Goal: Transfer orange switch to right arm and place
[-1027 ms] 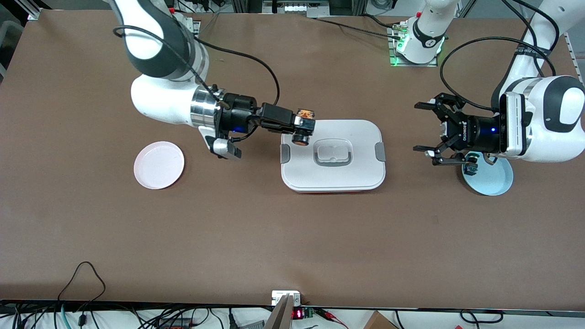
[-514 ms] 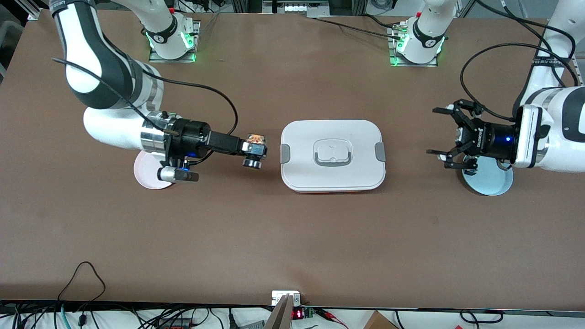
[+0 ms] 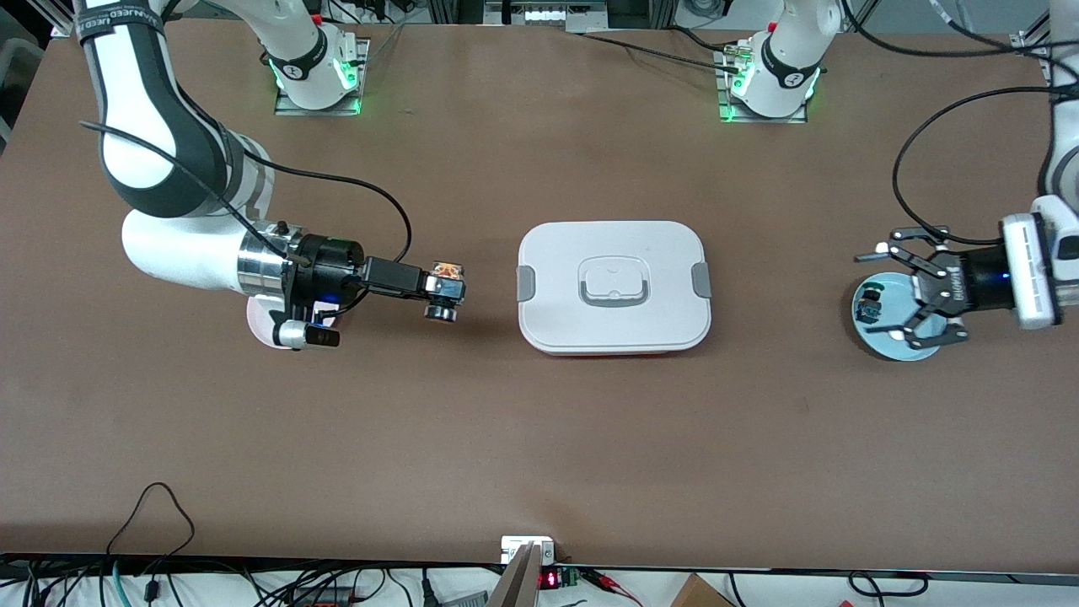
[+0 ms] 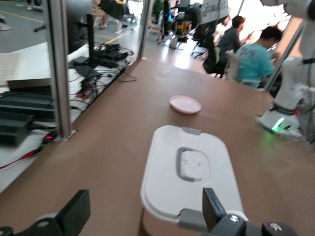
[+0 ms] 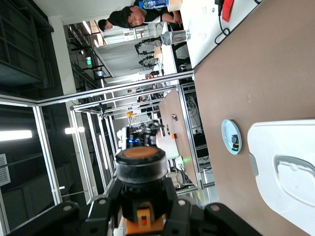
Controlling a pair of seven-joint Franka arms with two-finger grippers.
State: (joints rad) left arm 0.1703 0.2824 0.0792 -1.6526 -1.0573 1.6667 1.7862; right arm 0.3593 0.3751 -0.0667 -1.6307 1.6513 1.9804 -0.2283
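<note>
The right arm's narrow black claw is clamped tight on the small black orange switch, a blocky part with orange markings on its body and a round orange-faced button end in a black collar. It hangs over the brown surface, between the white lidded rectangular container and the round pink plate. The left arm's wide linkage claw is spread fully, empty, over the round pale blue plate at that container's left-arm end.
</note>
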